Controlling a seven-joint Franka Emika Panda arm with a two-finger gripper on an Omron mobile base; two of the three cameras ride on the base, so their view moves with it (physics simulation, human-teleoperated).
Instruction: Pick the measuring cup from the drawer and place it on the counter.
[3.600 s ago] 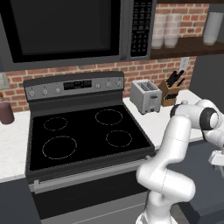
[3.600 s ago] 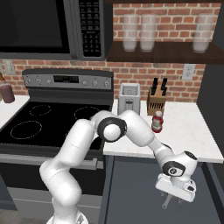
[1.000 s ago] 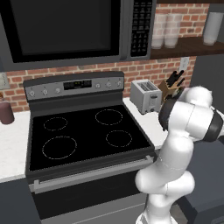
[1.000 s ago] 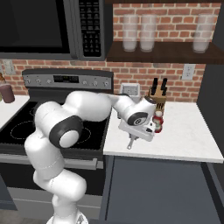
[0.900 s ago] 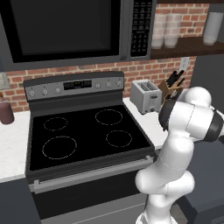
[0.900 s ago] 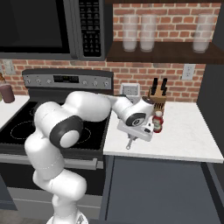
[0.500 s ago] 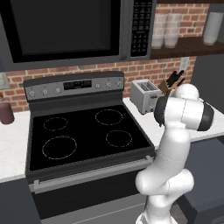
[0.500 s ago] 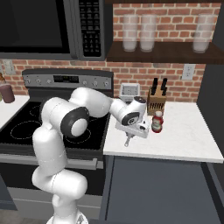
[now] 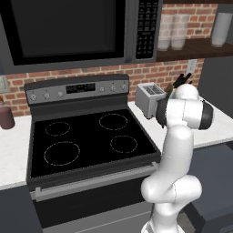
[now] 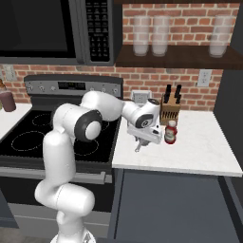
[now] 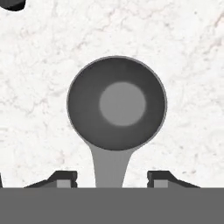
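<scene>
The measuring cup (image 11: 116, 103), a small grey round cup, sits mouth-up against the white counter (image 11: 43, 65), its short handle running down between my fingertips. My gripper (image 11: 112, 177) is open, with a gap between each fingertip (image 11: 61, 178) and the handle. From the right base, the gripper (image 10: 144, 138) hovers low over the counter (image 10: 199, 147) near its left edge, the cup (image 10: 138, 147) just under it. I cannot tell whether the cup touches the stone. The dark drawer (image 10: 166, 209) stands pulled out below the counter.
A white-capped red bottle (image 10: 170, 133) stands just right of the gripper, with a knife block (image 10: 170, 108) and a toaster (image 10: 141, 97) behind. The black stovetop (image 10: 28, 137) borders the counter on the left. A maroon tumbler (image 9: 6, 117) stands far left.
The hand has lifted the cup from the drawer to the counter and, over the last second, drifted slightly left. The elbow has swung round.
</scene>
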